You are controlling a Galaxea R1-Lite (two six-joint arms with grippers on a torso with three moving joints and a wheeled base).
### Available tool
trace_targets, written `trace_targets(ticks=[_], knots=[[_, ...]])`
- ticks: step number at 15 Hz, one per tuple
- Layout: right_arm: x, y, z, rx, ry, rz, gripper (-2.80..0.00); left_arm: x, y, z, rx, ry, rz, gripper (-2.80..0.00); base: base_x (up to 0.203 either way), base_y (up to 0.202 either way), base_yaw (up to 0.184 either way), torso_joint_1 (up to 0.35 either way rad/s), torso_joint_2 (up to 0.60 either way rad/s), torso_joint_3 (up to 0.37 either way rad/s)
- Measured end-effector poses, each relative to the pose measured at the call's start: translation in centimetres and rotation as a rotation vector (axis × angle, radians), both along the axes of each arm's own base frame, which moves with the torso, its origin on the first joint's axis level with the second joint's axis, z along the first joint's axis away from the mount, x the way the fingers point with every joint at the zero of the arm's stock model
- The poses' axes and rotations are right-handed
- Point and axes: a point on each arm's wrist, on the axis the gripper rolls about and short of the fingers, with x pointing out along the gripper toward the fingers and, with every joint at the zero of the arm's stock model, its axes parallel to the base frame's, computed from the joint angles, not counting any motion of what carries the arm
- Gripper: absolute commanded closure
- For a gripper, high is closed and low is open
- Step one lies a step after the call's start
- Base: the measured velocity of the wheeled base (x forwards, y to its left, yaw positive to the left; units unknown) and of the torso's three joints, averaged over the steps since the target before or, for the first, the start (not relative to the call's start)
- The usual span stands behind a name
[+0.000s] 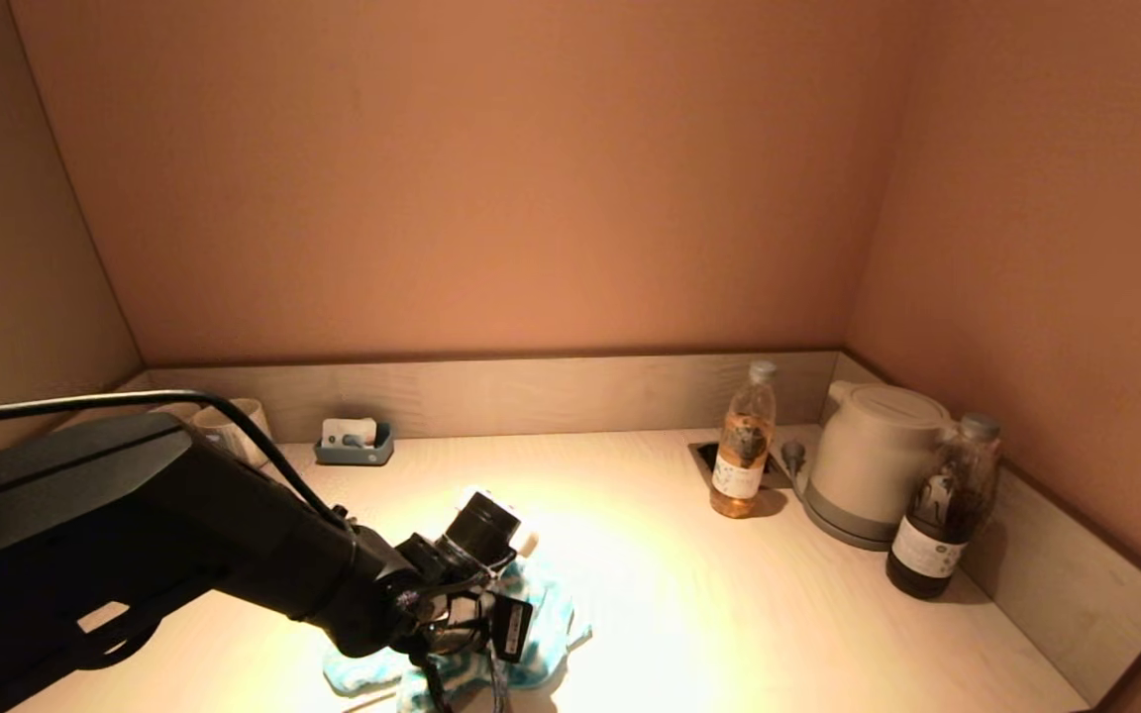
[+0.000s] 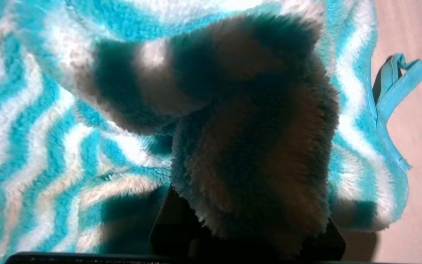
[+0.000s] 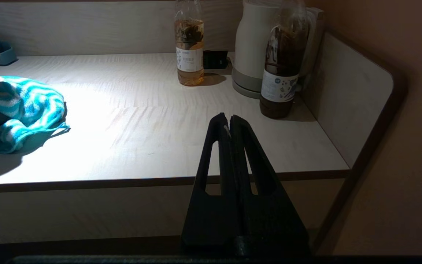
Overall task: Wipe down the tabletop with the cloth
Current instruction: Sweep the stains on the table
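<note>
A: Status, left side of scene?
B: Left arm (image 1: 135,535) reaching from near left across the tabletop (image 1: 689,594). Left gripper (image 1: 462,634) down on the cloth (image 1: 541,624), at near centre-left of the table. In the wrist view, a raised fold of cloth (image 2: 255,146) bunched up over the fingers (image 2: 174,227); the fingers are closed on that fold, pinching it.

A: Cloth details?
B: Fluffy, turquoise and white zigzag stripes, crumpled, lying on the tabletop under a bright pool of light. Turquoise hanging loop (image 2: 398,84) at one edge, resting on bare wood.

A: Far left items?
B: Mug (image 1: 234,428) by the back panel; just right of it, a small grey tray (image 1: 355,451) holding a white item.

A: Right side?
B: Bottle of amber liquid (image 1: 744,446) upright at back, right of centre, near a recessed socket (image 1: 704,458). White kettle (image 1: 873,460) just beside it in the corner. Dark bottle (image 1: 942,510) nearer, touching or just in front of the kettle.

A: Right gripper?
B: Right gripper (image 3: 230,126) held off the near table edge, well apart from the cloth. Fingers pressed together, nothing between them.
</note>
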Motion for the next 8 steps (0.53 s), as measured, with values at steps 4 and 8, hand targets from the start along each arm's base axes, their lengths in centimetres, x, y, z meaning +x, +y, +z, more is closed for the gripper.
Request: trace_targets(ticks=[4, 8], knots=[[0.0, 0.0, 0.0, 0.000, 0.000, 0.000, 0.00, -2.9, 0.5, 0.5, 0.023, 0.036, -0.034, 0.00, 0.000, 0.000, 0.000, 0.000, 0.00, 0.000], [0.0, 0.0, 0.0, 0.000, 0.001, 0.000, 0.00, -5.4, 4.2, -0.1, 0.097, 0.098, -0.006, 0.00, 0.000, 0.000, 0.000, 0.000, 0.00, 0.000]])
